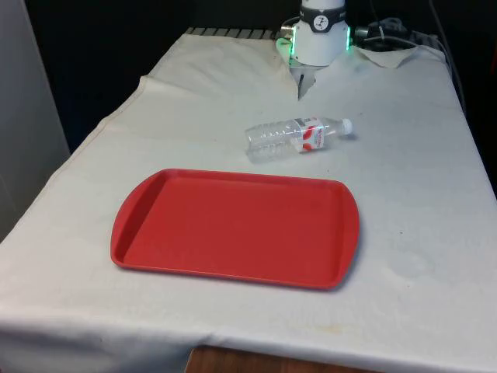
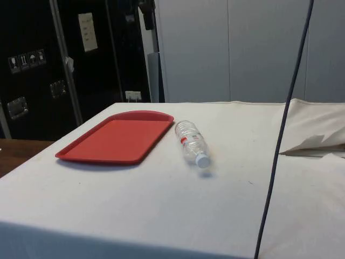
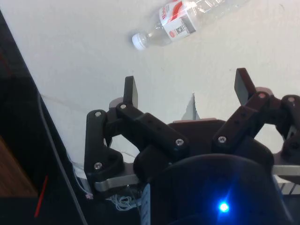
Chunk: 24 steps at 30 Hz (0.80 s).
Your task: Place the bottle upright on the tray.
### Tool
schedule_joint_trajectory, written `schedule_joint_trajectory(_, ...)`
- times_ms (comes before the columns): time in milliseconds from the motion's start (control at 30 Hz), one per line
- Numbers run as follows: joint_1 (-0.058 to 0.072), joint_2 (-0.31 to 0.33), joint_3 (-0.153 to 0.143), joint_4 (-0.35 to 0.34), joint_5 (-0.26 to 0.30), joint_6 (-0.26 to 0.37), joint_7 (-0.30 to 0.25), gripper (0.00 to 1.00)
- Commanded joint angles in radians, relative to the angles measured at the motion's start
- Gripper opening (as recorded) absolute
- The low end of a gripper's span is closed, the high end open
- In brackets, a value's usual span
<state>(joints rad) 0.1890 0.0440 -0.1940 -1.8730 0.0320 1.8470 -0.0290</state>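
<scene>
- Front view: the bottle (image 1: 299,137) lies on its side on the white cloth (image 1: 419,179), just beyond the far edge of the tray (image 1: 233,227) and not touching it.
- Its white cap (image 1: 347,125) points toward the front view's right; the red-and-white label (image 1: 312,135) sits near the neck.
- The bottle is clear plastic.
- The tray is red, flat on the cloth, long side running left to right, with nothing on it.
- Side view: the bottle (image 2: 192,143) rests just beside the tray (image 2: 116,137), cap (image 2: 202,159) toward the near edge of the table, with a narrow strip of cloth between the two.
- A dark cable (image 2: 283,135) hangs across the side view, nearer the camera than the table.
- Wrist view: my claw (image 3: 186,89) is spread wide, both fingers (image 3: 130,92) apart with bare cloth between them, holding nothing.
- The bottle (image 3: 187,21) lies well ahead of my fingertips, cap (image 3: 138,41) end closest to me.
- My claw is above the cloth, clear of bottle and tray.
</scene>
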Motion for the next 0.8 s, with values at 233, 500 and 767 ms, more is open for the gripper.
schedule_joint_trajectory(233, 0.001, -0.035, 0.001, -0.050, -0.004, 0.027, 0.004, 1.00)
schedule_joint_trajectory(500, 0.001, -0.083, 0.002, -0.105, -0.006, 0.037, 0.004, 1.00)
schedule_joint_trajectory(767, 0.001, -0.129, 0.004, -0.156, -0.008, 0.047, 0.005, 1.00)
